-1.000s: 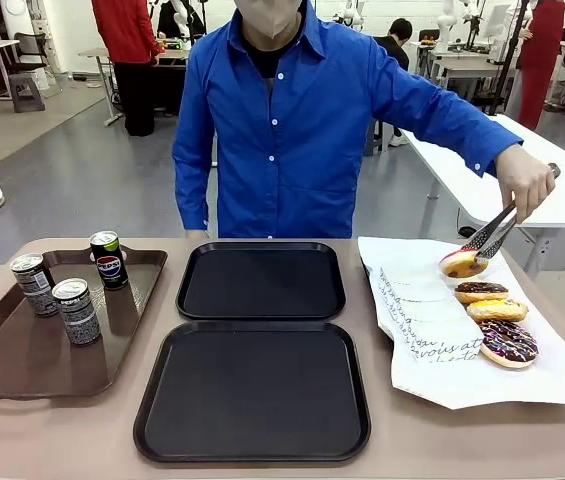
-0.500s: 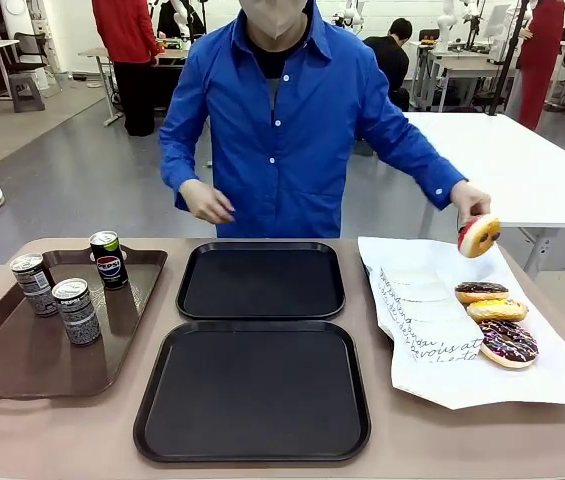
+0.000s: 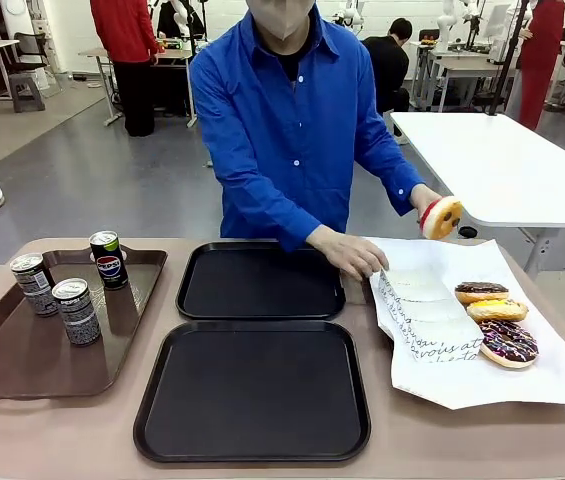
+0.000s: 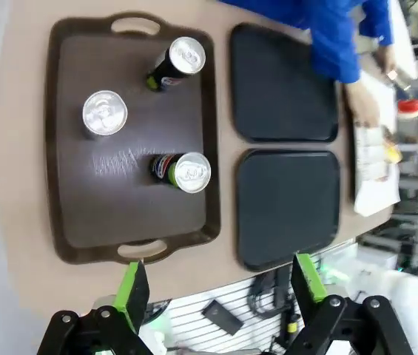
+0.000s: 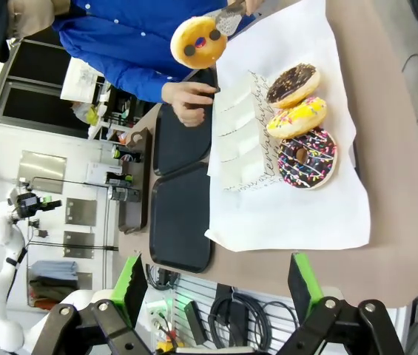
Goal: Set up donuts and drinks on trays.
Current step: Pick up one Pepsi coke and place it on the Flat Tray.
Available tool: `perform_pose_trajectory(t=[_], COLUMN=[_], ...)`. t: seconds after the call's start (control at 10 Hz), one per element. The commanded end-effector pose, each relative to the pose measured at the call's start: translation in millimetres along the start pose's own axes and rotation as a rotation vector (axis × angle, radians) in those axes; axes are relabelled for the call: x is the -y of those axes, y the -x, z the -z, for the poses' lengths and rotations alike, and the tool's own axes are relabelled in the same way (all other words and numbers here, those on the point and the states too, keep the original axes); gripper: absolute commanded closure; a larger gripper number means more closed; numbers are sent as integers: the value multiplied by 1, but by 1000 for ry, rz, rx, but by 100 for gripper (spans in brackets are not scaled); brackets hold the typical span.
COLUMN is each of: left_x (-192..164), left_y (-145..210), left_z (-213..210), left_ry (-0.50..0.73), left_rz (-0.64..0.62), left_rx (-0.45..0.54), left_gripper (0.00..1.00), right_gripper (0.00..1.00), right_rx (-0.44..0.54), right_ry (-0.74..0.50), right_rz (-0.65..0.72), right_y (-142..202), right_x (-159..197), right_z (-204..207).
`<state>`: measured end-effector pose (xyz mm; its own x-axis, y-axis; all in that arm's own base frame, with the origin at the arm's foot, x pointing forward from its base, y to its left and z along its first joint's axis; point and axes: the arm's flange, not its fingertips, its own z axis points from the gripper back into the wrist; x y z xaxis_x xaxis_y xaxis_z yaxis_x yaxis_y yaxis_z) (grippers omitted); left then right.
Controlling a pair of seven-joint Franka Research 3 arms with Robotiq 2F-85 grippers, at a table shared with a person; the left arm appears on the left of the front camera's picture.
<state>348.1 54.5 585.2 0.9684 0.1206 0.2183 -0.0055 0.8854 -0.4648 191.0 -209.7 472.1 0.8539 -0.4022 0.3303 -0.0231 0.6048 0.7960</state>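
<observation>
Hanging high above the tan table top (image 4: 16, 185), the left gripper (image 4: 220, 285) holds its two black fingers with green pads (image 4: 133, 290) spread wide, with nothing between them. Below it lies the long brown plastic tray (image 4: 131, 214) with a handle slot at each end. On it stand three small slim dark patterned cans with silver tops (image 4: 105, 112), all upright and apart from one another.

Just beside the brown tray sit the two matching black rectangular plastic trays with raised rims. The far black tray (image 3: 261, 285) and the near black tray (image 3: 252, 395) lie one behind the other, close together.

The right gripper (image 5: 214, 285) is also wide open and grips nothing. It hangs above the table's near edge, by the large white paper sheet (image 5: 305, 214) spread next to the black trays. Three ring donuts lie close together in a line on that sheet: a chocolate-iced donut (image 3: 481, 291), a yellow-iced donut (image 3: 497, 309) and a dark donut with coloured sprinkles (image 3: 508, 341). A row of small white paper sleeves with black script (image 5: 234, 129) lies on the sheet between those donuts and the trays.

A person in a blue shirt stands at the far side. One hand (image 3: 424, 203) lifts metal tongs (image 5: 228, 21) that grip a fourth, golden-yellow ring donut (image 3: 442, 217) in the air over the sheet's far end (its flat face shows in the right wrist view). The other hand (image 3: 352, 255) rests on the farthest sleeve, near the corner of the far black tray.
</observation>
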Motion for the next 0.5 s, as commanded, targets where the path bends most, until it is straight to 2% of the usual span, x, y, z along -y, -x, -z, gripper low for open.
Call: perform_pose_trajectory(t=[0.0,0.2,0.4], left_x=[31,66,80], left_y=[-20,-28,-31], left_z=[29,75,111], left_ry=[-150,-306,-392], left_rz=[38,89,109], left_rx=[-82,-130,-152], left_gripper=[0,0,0], right_gripper=[0,0,0], right_rx=[7,7,7], right_ry=[-21,-21,-21], right_rz=[-14,-14,-14], right_y=[-1,-1,-1], right_x=[2,2,2], right_z=[0,0,0])
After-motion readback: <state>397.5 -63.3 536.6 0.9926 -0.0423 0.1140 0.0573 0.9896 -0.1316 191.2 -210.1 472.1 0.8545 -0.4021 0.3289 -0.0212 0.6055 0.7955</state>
